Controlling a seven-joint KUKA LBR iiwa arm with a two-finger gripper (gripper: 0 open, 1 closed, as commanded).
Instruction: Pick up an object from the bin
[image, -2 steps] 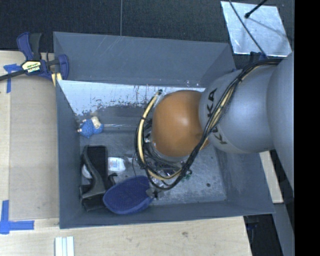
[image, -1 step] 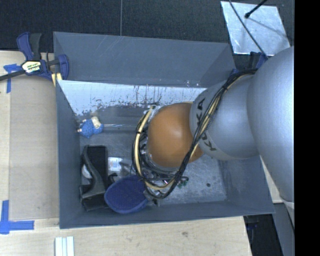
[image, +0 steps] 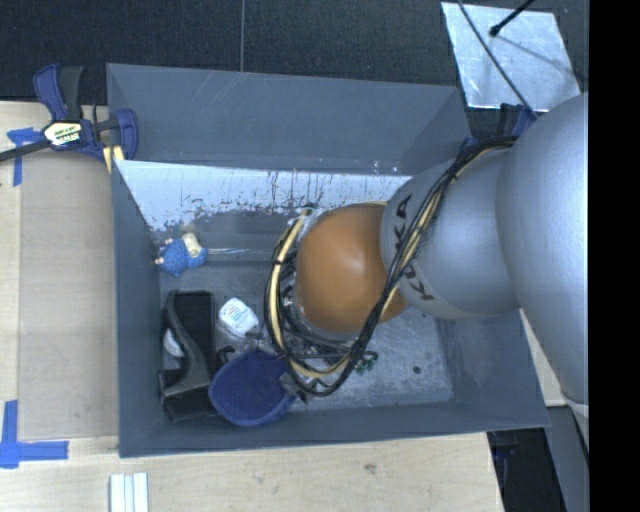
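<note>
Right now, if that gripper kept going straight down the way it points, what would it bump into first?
Likely the dark blue round thing or the bin floor beside it; the orange cover blocks the view below, so depth is unclear.

Grey bin (image: 300, 120), its paler back wall streaked with dark marks. Silver-grey arm (image: 500, 230) with black lettering; orange wrist cover (image: 340, 265) (black and yellow cables (image: 276, 290) loop around it). Inside: a dark blue disc (image: 248, 390), a black thing (image: 188, 330), a white thing (image: 237, 316), a blue-and-cream thing (image: 180, 256).
</note>
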